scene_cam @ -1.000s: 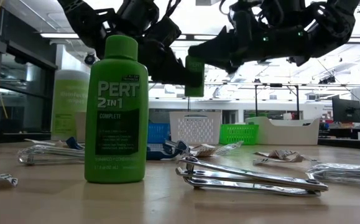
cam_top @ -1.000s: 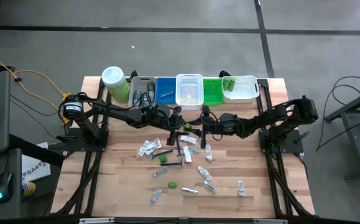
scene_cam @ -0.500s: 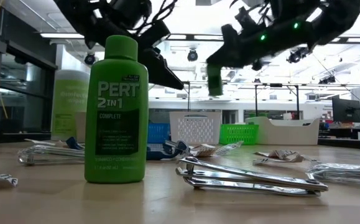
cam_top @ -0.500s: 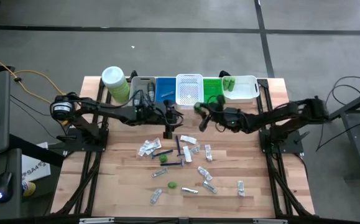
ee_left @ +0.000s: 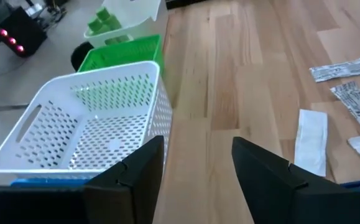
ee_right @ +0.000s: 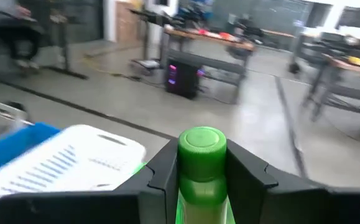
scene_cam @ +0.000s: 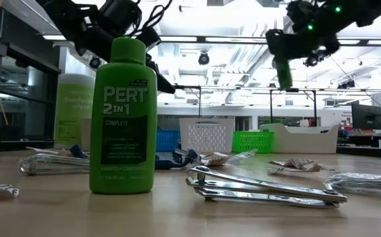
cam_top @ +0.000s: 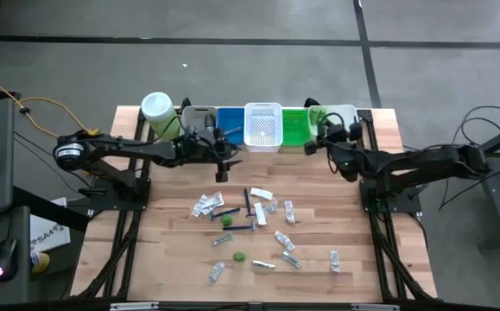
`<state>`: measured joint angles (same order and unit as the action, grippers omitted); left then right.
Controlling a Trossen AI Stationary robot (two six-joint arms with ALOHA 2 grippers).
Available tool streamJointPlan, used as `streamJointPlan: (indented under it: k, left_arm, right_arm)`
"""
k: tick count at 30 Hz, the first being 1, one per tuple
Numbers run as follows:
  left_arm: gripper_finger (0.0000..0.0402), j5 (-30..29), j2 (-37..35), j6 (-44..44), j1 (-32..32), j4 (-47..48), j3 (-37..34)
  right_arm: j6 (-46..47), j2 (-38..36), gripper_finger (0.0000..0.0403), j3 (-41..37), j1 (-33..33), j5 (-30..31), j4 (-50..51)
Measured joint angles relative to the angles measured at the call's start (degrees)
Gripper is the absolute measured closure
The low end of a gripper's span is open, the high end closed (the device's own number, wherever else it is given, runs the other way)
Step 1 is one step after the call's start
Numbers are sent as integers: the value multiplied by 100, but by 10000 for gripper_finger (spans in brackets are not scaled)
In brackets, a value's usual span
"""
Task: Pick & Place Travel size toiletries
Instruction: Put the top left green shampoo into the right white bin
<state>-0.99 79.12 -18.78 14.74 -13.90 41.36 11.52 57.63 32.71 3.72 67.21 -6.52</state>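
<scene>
Right gripper [ee_right: 201,186] clamps green bottle [ee_right: 201,163] over bins [cam_top: 336,125]

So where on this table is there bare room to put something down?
Bare wood lies along the left edge of the table, along the right edge, and in the strip between the row of bins and the toiletries. The middle is crowded.

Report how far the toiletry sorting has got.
Done: a few small green bottles already lie in the white bin.
In hand: the right gripper grips another green bottle near the bin row; the left gripper is open and empty.
Left: sachets, razors and bottles scattered on the wooden table.
</scene>
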Motion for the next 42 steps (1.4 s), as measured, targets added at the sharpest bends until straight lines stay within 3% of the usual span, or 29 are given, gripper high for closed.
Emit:
streamJointPlan:
  k: [8,19,32,42]
  left_arm:
    - [215,33,-31,-88,0,-23,-1]
    - [215,150,-30,-45,0,-8,-1]
    - [215,150,-27,19,-13,-8,-1]
    - [215,150,-25,61,-13,-13,-1]
  right_arm:
    - [1778,-111,312,-2,468,181,1844]
    - [2314,-109,312,-15,1274,-132,2132]
    - [2332,-7,312,-905,2130,-577,579]
    - [1541,808,312,-1639,2881,-1025,-2030]
